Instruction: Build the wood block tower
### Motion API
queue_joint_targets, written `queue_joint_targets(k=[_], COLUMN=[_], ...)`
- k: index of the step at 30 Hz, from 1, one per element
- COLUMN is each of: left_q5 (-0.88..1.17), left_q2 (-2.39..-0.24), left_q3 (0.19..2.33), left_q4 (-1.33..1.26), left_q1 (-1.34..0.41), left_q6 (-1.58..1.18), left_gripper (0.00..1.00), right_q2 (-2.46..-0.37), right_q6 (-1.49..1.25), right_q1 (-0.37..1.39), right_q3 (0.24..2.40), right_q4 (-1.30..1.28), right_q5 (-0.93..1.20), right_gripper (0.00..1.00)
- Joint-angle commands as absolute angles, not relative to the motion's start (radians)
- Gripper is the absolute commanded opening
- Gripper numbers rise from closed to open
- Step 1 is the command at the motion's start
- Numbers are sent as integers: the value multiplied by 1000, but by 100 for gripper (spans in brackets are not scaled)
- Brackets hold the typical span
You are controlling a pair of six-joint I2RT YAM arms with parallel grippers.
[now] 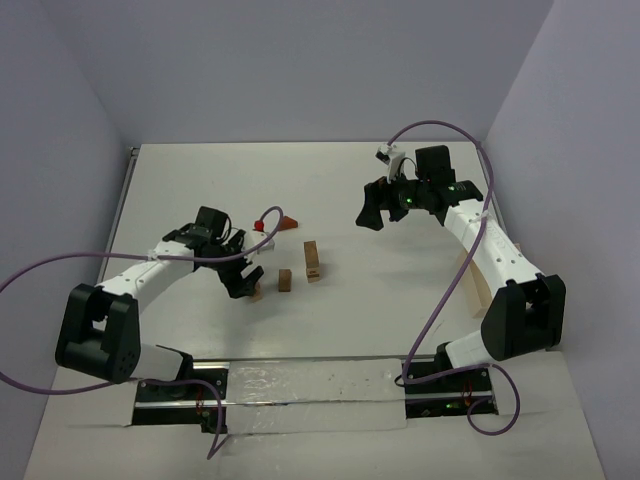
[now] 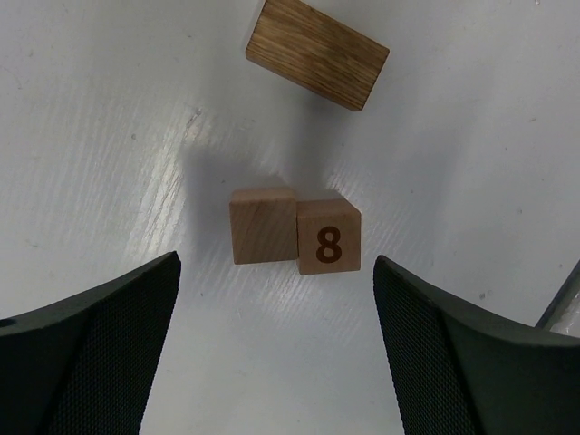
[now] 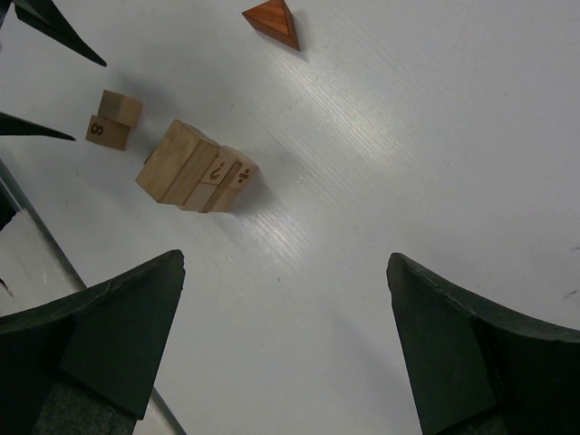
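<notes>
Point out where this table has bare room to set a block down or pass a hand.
Bare: the far strip behind the wedge; the wide patch between the tower and the right arm; the near strip before the base plate. Crowded: left of centre, where two cubes below the open left gripper, brown block and tower sit close.

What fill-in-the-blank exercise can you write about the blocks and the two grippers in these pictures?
1. The marked cube, touching the plain cube, bears the numeral ___.
2. The left gripper hangs over both cubes with its jaws ___.
3. The right gripper, apart from the wood block tower, is open and holds ___.

Missing words: 8; open; nothing.
</notes>
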State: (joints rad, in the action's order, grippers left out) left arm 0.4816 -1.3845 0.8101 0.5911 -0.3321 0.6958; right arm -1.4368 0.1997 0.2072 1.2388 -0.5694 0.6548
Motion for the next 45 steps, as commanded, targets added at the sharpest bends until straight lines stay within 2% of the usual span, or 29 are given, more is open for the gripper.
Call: queue_joint_targets(k=[1,16,21,24,26,38,45], left_q5=[536,453,417,399,388,410,566], left_q2=[-1409,-1414,-1433,-1442,-1441,-1374,-1288], left_q3=[818,726,698,695,692,670,755], left_q4=[550,436,398,390,389,411,570], left_q1=[-329,-426,-443,-443,-443,-442,-396], left_q6=[718,698,693,698,702,761,810], left_gripper=[93,94,90,83,75,47,26], right_q2=[-1424,-1437,-1433,-1433,-1434,-1428,-1420], right_q6=[209,212,213,213,213,213,213], right_q1=[218,224,224,224,224,224,224], right_q3=[1259,1273,1270,1269,1269,1264,1260], right_q4=[-575,-586,-586,-586,-584,-581,-580], right_q5=[664,667,665,666,667,668,667], right_gripper=[100,100,100,100,100,100,100])
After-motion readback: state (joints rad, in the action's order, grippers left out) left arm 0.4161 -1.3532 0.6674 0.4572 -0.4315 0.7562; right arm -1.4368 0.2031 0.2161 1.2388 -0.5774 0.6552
